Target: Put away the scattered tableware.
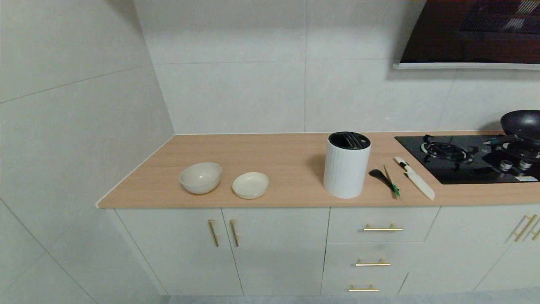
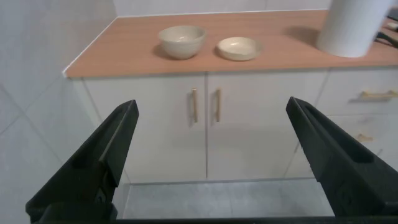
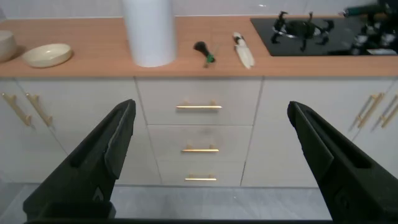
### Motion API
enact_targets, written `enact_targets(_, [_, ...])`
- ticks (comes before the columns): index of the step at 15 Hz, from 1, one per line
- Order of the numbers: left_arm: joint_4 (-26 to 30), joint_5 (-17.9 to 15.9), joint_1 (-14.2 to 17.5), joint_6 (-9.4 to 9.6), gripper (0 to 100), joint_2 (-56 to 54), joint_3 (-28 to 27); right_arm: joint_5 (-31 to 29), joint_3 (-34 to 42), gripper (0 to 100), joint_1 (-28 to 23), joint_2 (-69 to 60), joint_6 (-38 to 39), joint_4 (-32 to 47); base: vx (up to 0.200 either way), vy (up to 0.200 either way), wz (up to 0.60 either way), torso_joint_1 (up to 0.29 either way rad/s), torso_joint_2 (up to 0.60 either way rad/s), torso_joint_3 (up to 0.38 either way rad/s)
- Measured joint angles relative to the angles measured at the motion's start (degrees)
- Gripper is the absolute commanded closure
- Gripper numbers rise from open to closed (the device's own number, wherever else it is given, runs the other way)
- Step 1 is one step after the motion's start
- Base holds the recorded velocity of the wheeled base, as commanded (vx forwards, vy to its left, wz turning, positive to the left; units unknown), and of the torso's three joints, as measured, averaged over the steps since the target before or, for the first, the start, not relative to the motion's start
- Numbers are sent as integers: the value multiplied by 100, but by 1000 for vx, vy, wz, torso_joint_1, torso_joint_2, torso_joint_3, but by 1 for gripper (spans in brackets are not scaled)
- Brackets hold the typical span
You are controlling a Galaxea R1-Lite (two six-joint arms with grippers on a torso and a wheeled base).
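On the wooden counter (image 1: 278, 156) a cream bowl (image 1: 200, 177) sits left of a shallow cream dish (image 1: 250, 185). A tall white ribbed holder (image 1: 346, 164) with a black slotted top stands mid-counter. To its right lie a black spoon (image 1: 379, 176), chopsticks with a green band (image 1: 392, 182), and a white-bladed knife (image 1: 414, 177). My left gripper (image 2: 211, 158) hangs open below counter height, facing the cabinet doors under the bowl (image 2: 181, 41) and dish (image 2: 238, 48). My right gripper (image 3: 211, 155) is open in front of the drawers, below the holder (image 3: 148, 31), spoon (image 3: 201, 49) and knife (image 3: 243, 50).
A black gas hob (image 1: 468, 157) with a dark wok (image 1: 522, 122) is at the counter's right end, under a range hood (image 1: 472, 36). A tiled wall closes the left side. Cabinet doors (image 1: 223, 249) and drawers (image 1: 377, 249) with gold handles are below.
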Motion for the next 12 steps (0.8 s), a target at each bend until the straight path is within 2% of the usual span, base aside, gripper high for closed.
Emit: enact_targets(12, [0, -5, 6, 5, 0, 0, 0, 0, 0, 0, 2, 0, 2, 2, 0, 200, 0, 2, 1, 2])
